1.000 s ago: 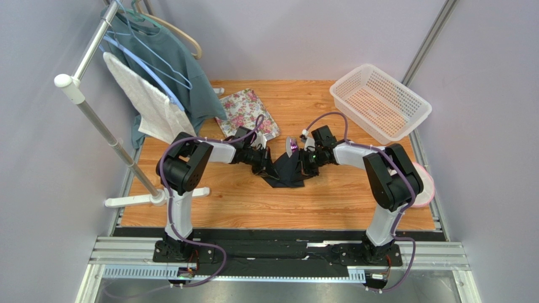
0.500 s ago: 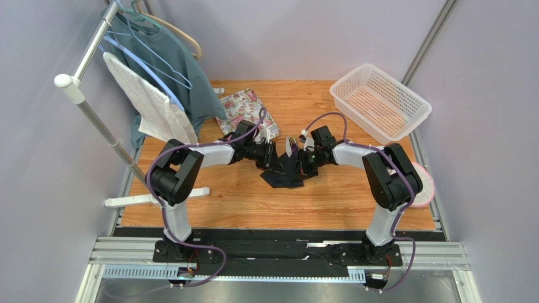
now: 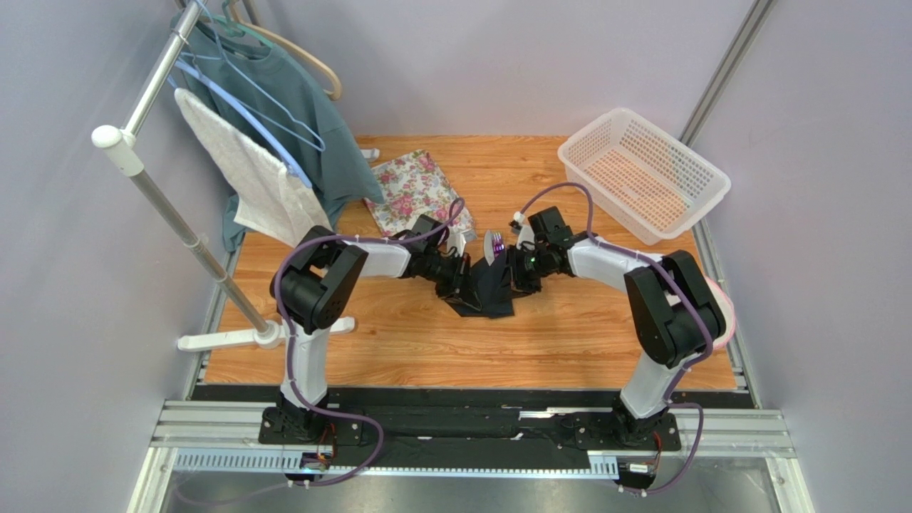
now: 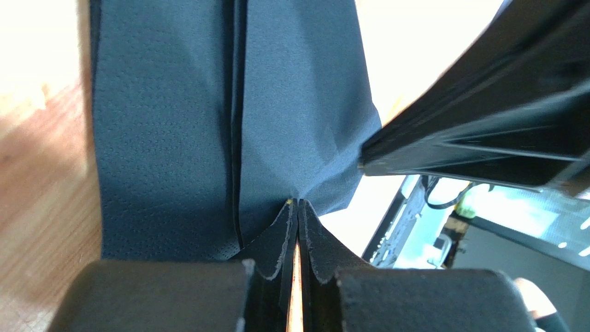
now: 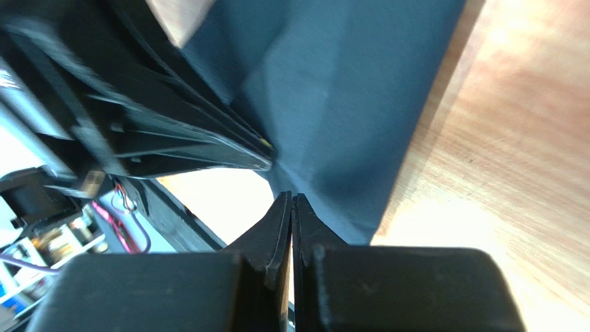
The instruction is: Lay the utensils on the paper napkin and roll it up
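Pinching from the left side, the left tool [image 3: 453,274] is clenched on a fold of the paper napkin [image 3: 494,292]. Its wrist view shows the black sheet puckering into the closed fingertips and hanging ahead of them in two long panels. The napkin lies directly in front of this tool, lifted into a narrow bundle. The bundle's long axis runs near to far, crosswise to the line joining the two tools. At the bundle's far end, a grey and purple tip of the utensils [image 3: 494,247] pokes out; fork and knife cannot be told apart there. To the right, the right tool [image 3: 520,271] faces the left one and is likewise clamped on the napkin's opposite edge, with creases running from its closed tips. Both tools are equally near, touching the sheet from either side. Each arm reaches inward low over the table [image 3: 567,326], elbow bent outward, wrist aimed at its partner. Rolling likely depends on turning about that near-far axis.
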Robot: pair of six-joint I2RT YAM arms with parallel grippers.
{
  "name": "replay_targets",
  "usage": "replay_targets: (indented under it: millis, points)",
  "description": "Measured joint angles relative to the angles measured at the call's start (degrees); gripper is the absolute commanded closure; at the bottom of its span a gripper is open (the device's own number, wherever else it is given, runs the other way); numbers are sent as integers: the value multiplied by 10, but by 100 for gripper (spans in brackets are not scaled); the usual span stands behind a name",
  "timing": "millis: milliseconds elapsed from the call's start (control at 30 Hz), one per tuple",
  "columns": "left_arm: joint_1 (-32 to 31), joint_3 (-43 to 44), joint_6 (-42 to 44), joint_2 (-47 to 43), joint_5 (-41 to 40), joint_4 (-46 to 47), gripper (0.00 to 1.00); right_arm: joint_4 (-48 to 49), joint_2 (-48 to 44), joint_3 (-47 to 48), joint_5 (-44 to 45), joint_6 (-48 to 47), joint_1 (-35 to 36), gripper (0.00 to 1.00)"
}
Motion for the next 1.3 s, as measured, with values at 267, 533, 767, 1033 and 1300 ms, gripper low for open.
replay_targets:
  millis: [267, 533, 767, 1033, 1300]
  points:
    - [0, 28, 36, 5, -9, -44, 93, -3, -9, 58, 59, 1, 0, 96]
    - [0, 50, 63, 11, -18, -71, 92, 9, 43, 83, 85, 9, 6, 97]
    - [0, 50, 66, 11, -18, -71, 89, 36, 82, 83, 94, 27, 8, 97]
    - [15, 10, 41, -7, 12, -11, 77, 62, 89, 77, 85, 47, 8, 98]
    - [-6, -2, -11, -44, 26, 70, 79, 75, 92, 74, 76, 64, 7, 98]
